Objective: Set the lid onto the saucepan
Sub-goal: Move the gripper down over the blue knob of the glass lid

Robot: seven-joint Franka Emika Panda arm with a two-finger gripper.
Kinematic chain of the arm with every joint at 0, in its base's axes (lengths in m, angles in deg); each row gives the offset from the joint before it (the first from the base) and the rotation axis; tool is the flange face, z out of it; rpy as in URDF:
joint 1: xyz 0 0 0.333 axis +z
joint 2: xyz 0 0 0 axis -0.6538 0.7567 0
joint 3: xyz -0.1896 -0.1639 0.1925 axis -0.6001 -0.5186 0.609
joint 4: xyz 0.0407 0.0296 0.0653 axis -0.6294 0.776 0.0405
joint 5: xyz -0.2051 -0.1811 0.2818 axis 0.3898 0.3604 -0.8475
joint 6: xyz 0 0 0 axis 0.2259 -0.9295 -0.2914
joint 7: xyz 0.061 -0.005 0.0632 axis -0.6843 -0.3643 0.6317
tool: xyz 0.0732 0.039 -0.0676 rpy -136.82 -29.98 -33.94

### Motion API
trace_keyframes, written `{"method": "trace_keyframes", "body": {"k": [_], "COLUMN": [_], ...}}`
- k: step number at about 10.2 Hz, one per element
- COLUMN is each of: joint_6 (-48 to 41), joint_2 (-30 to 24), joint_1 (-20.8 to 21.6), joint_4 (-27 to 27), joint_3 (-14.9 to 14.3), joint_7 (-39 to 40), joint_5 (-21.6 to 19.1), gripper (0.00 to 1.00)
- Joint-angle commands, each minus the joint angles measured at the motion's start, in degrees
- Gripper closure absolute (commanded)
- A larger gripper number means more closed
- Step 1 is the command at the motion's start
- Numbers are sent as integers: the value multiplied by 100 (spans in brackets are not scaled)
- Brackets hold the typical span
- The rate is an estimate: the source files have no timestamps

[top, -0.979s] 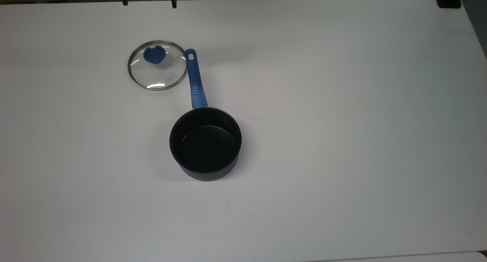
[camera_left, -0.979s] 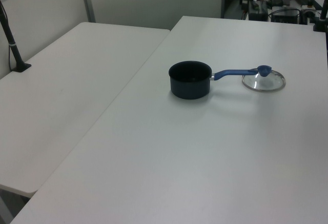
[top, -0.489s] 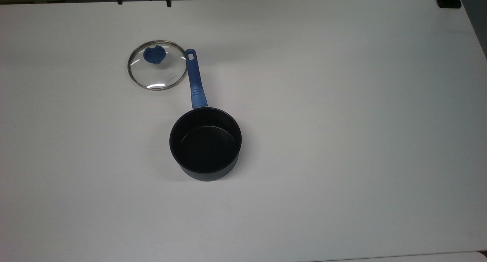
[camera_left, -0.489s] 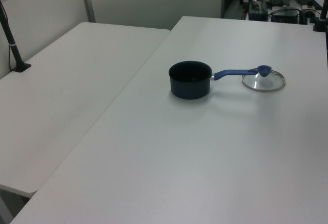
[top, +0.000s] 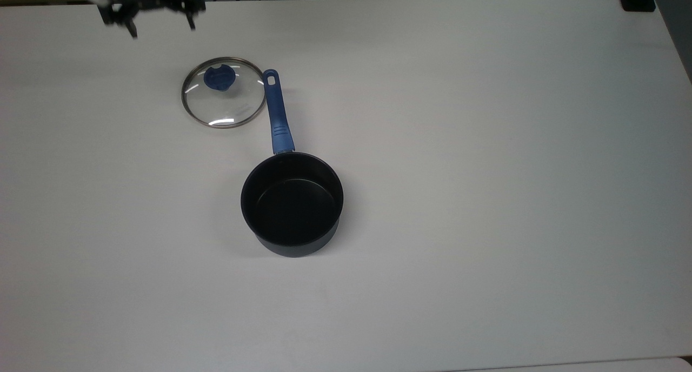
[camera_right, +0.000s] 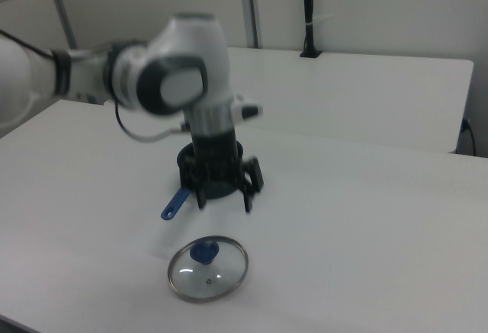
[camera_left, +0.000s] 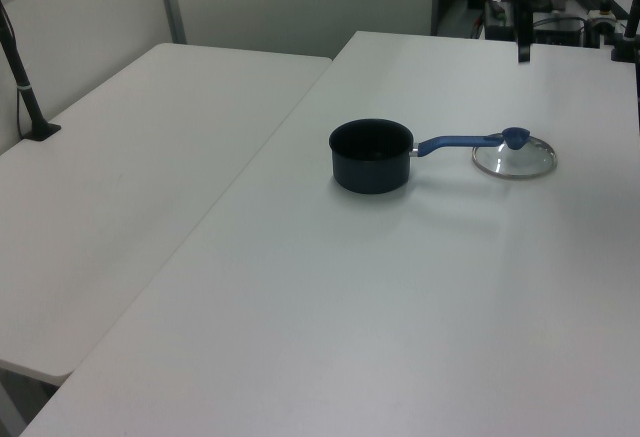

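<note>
Saucepan (top: 292,203): sitting upright on the white counter (top: 486,172), holding nothing (black inside bare).
Lid (top: 223,92): lying flat beside the saucepan's blue handle (top: 278,112), apparently touching it.
Claw (camera_right: 223,194): hovering above the lid, fingers spread wide, gripping nothing.

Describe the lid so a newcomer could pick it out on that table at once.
On the white table stands a dark saucepan with a long blue handle. Follow that handle to its holed end: the lid lies flat beside it, at the top view's left. It is round clear glass with a thin metal rim and a blue knob.
</note>
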Motion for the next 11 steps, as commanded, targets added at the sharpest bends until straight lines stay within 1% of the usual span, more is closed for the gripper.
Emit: {"method": "trace_keyframes", "body": {"k": [1,2,4,5,7,9,10,11], "joint_6": [1757,1909,1911,1893,1780,1814,1866,1962], "joint_2": [-96,9,98,80,19,106,263,334], "joint_1": [1,27,71,80,80,98,98,98], "joint_4": [1698,1885,1878,1861,1799,1790,1773,1772], "joint_3": [-51,-42,-42,-33,2,168,195,282], "joint_7": [63,54,45,54,46,37,-50,-121], "joint_5": [97,36,-550,-657,-667,-842,-913,-913], "gripper": [0,0,0,0,0,0,0,4]}}
